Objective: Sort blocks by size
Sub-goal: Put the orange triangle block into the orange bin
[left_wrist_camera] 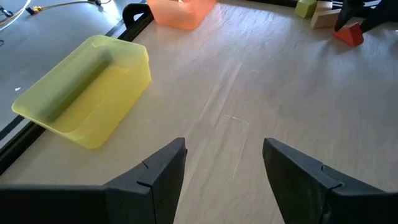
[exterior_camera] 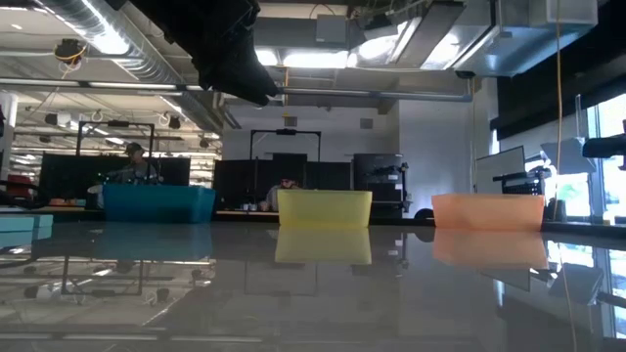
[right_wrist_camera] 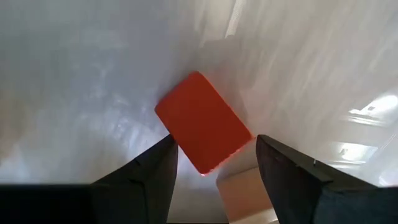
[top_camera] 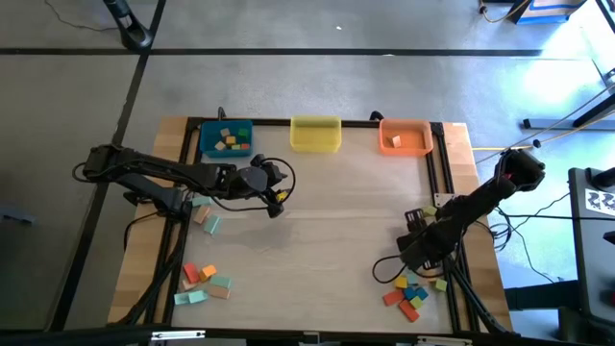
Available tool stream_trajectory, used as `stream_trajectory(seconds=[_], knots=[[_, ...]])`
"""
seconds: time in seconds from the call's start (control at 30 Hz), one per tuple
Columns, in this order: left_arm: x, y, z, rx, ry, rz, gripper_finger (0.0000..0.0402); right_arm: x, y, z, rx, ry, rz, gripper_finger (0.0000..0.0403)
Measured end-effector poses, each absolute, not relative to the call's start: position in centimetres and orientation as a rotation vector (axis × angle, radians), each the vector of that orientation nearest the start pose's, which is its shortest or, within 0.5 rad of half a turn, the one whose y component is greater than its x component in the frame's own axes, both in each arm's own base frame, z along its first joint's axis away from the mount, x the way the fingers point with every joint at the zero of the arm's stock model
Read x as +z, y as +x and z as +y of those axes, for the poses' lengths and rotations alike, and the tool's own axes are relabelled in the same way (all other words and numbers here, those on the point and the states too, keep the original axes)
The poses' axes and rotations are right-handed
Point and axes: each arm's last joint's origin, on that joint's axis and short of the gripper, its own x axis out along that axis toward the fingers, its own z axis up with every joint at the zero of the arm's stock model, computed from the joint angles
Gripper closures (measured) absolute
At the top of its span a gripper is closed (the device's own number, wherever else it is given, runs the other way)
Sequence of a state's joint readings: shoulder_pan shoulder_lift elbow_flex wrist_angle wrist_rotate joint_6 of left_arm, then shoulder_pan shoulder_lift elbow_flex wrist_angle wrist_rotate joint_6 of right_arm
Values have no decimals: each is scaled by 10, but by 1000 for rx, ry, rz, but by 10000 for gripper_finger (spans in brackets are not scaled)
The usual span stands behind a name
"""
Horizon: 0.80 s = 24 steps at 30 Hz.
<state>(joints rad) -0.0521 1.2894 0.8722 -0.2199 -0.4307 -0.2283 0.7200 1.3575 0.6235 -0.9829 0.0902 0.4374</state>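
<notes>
**Two open grippers, blocks on both sides of the table**

In the high view, a small group of blocks (top_camera: 204,284) lies at the lower left of the table (top_camera: 317,221). Three more blocks (top_camera: 205,218) sit a bit higher, close to the left arm.

The left gripper (top_camera: 277,204) hangs over the table just left of the middle, below the blue bin (top_camera: 227,139). Its two fingers (left_wrist_camera: 163,174) are spread apart and hold nothing. Only bare table shows between them.

Along the top edge of the table stand three bins. The blue bin on the left has several small blocks inside. The yellow bin (top_camera: 315,134) is in the middle. The orange bin (top_camera: 405,136) on the right has one small block in it.

The right gripper (top_camera: 415,252) is low at the lower right of the table, just above another pile of blocks (top_camera: 411,292). Its fingers (right_wrist_camera: 149,177) are open too. A red flat block (right_wrist_camera: 203,122) lies on the table between them, and a tan block (right_wrist_camera: 245,196) lies right next to it. I cannot tell if the fingers touch the red block.
</notes>
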Motion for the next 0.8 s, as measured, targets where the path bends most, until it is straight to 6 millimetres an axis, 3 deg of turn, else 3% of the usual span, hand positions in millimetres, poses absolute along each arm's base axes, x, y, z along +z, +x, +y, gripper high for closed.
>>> stream_trajectory(seconds=[0.8], knots=[[257, 271, -2, 434, -65, 576, 199, 145, 143, 122, 300, -402, 1478, 187]])
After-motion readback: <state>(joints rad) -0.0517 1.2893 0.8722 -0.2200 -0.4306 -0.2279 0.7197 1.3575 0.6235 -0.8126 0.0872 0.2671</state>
